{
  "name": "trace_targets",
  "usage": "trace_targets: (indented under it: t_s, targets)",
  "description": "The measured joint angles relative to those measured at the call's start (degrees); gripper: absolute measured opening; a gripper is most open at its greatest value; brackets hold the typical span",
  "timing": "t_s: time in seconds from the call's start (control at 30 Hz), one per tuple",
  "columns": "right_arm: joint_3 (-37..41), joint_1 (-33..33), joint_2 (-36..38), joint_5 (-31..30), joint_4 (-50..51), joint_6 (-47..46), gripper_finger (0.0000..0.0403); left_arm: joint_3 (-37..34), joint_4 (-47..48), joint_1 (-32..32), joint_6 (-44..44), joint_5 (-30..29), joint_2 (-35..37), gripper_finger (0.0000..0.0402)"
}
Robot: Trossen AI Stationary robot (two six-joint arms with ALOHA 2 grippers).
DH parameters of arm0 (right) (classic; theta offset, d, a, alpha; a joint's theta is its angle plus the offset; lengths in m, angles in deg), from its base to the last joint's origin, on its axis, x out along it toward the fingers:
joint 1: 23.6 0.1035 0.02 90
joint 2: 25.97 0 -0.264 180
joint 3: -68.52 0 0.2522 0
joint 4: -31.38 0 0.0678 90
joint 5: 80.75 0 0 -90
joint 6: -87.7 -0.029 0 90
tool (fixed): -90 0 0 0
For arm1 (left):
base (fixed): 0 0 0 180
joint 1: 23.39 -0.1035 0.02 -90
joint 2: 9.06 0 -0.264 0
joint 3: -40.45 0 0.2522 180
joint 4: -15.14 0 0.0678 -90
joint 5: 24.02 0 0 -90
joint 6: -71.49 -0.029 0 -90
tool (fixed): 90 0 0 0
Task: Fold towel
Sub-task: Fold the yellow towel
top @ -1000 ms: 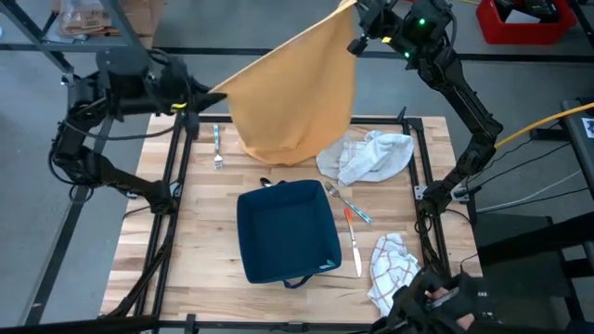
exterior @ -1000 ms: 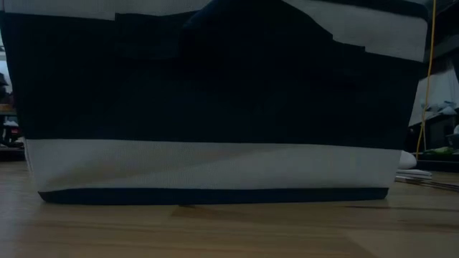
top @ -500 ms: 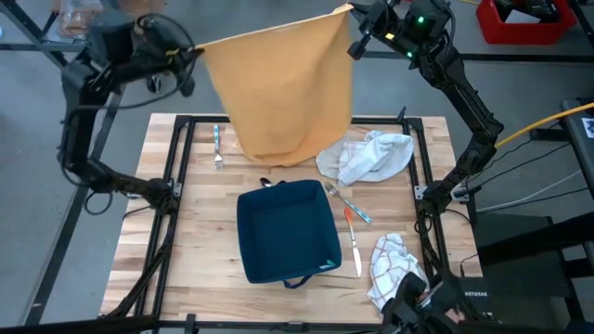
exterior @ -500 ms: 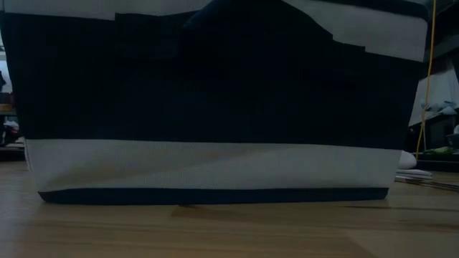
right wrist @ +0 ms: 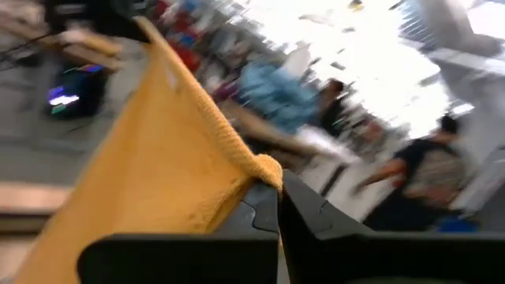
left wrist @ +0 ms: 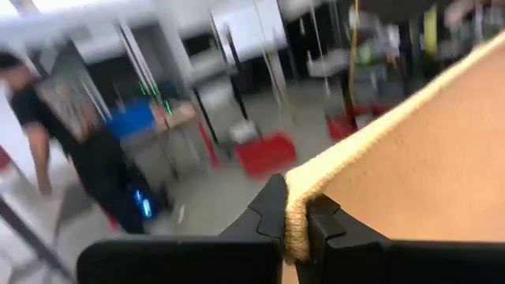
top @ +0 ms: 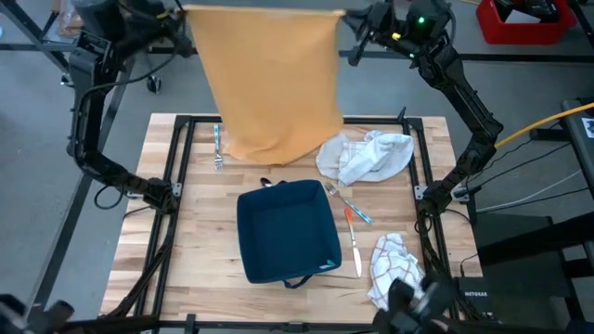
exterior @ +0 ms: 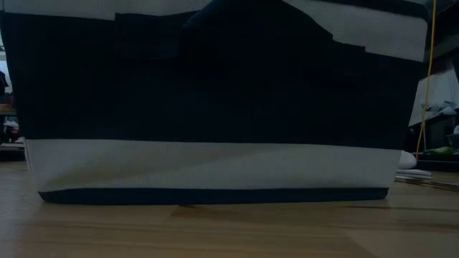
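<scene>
A mustard-yellow towel hangs spread flat high over the table's far edge, its top edge stretched between my two grippers. My left gripper is shut on the top left corner and my right gripper is shut on the top right corner. The towel's lower end looks to lie bunched on the wooden table near its far edge. In the low view the towel and both grippers are hidden behind a dark bin. My left gripper pinches the towel's top left corner between its two fingers, which reach out level. The top edge runs taut toward the other gripper. My right gripper pinches the top right corner between its two fingers, also level. The towel hangs below both grippers.
A dark blue fabric bin sits mid-table and fills the low view. A crumpled white cloth lies right of the towel's lower end, a checked cloth near the right front. A fork and more cutlery lie on the wood.
My left gripper has swung toward the table's far edge and up, carrying its corner level with the right one. The towel has gone from a slanted drape to a flat, spread sheet with a taut top edge. Its lower end has stayed near the table's far edge.
</scene>
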Motion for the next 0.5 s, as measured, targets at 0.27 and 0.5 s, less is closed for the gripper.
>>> trace_targets:
  t_s: [0.27, 0.5]
  targets:
    - [0.1, -3.8, -0.3, -0.7, -15.0, -0.2, 0.0001, 0.0, -14.9, -0.3, 0.9, 0.8, -0.1, 0.0]
    - [0.1, -5.1, -0.4, -0.3, -18.3, 0.1, 0.0001, -0.1, -20.3, -1.4, 2.1, 2.4, -0.4, 0.0]
